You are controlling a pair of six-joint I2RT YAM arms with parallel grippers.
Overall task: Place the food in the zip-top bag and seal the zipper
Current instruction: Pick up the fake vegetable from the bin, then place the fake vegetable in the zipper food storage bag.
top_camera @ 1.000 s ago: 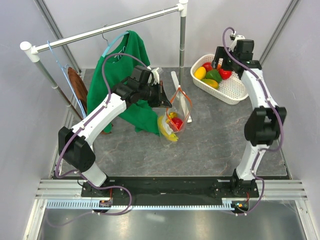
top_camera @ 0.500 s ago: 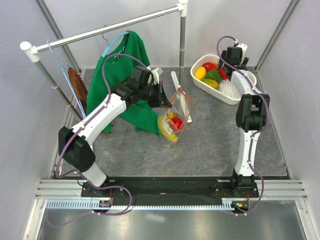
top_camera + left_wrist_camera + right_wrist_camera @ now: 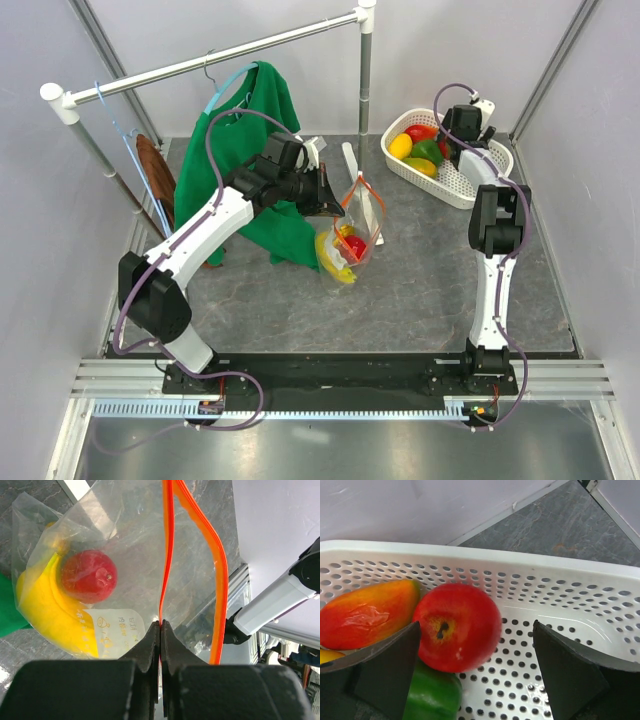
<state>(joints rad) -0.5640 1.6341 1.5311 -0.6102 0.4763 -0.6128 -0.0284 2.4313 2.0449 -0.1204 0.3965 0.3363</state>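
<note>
The task looks less than half done. The left end effector is clamped tight on one lip of the zip-top bag, pinching the orange-red zipper right at its fingertips. The other lip bows away from them, so the mouth gapes and nothing is sealed. Beyond the fingertips, inside the bag, lie a banana bunch and a round red fruit.

The right end effector hovers in the white basket, fingers spread wide and empty. A red apple sits just ahead of the gap between them, apparently untouched. A mango lies beside one finger and a green pepper is under the apple. A lemon lies further off. The basket's five pieces have yet to go in, and then the zipper must be closed.

The left wrist view shows the pinch itself, the parted lips and the printed label. Only the right wrist view settles that those fingers are apart, because from above they are too small to read. The top view alone shows the bag hanging from the left end effector with its bottom down at the worktop, next to a green garment and well apart from the basket.
</note>
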